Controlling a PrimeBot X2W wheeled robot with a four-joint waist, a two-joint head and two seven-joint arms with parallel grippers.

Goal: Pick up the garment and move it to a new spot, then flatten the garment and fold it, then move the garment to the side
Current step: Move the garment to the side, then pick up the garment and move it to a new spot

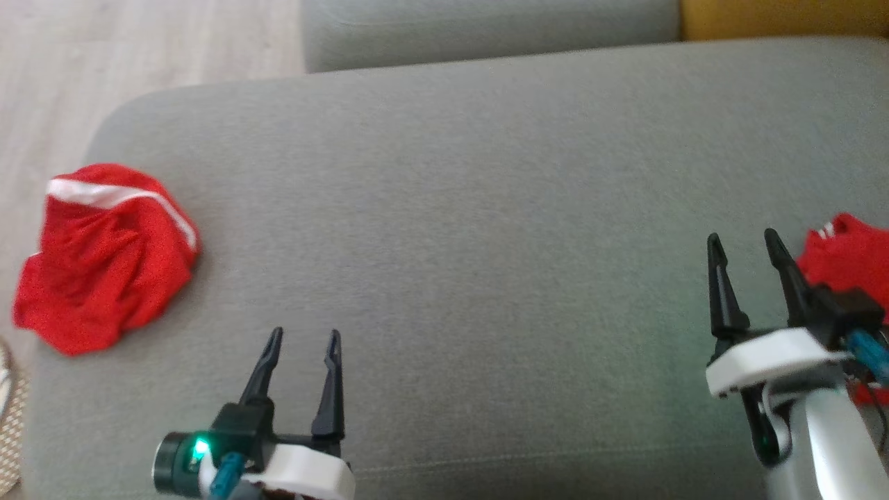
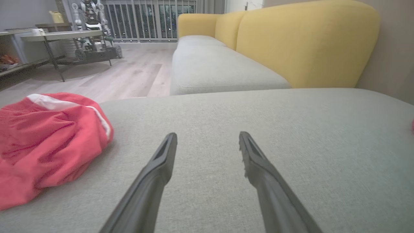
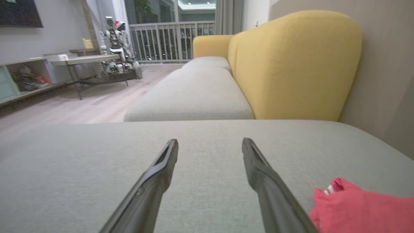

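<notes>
2 red pieces of clothing lie on the wide grey cushion (image 1: pixel 486 208), well apart from each other. The larger red garment (image 1: pixel 104 257) sits crumpled in a heap at the cushion's left end, a white band across its top (the band runs on as a thin white stripe down its right side). In the left wrist view the same red garment (image 2: pixel 48 139) lies to the left of the fingers, not touching them. The second red garment (image 1: pixel 851 257) lies at the right edge, just beside the right gripper (image 1: pixel 742 237) and partly hidden behind it. From the right wrist it shows as a bunched red corner (image 3: pixel 355 210) with a bit of white trim, close by the right finger.

The left gripper (image 1: pixel 305 335) hangs over bare cushion with its 2 fingers spread wide and nothing between them (image 2: pixel 207 136). The right gripper's jaws likewise stand wide apart and hold nothing (image 3: pixel 210 142).

Beyond the cushion are a yellow backrest (image 3: pixel 291 64) and pale wooden floor (image 1: pixel 139 42).
</notes>
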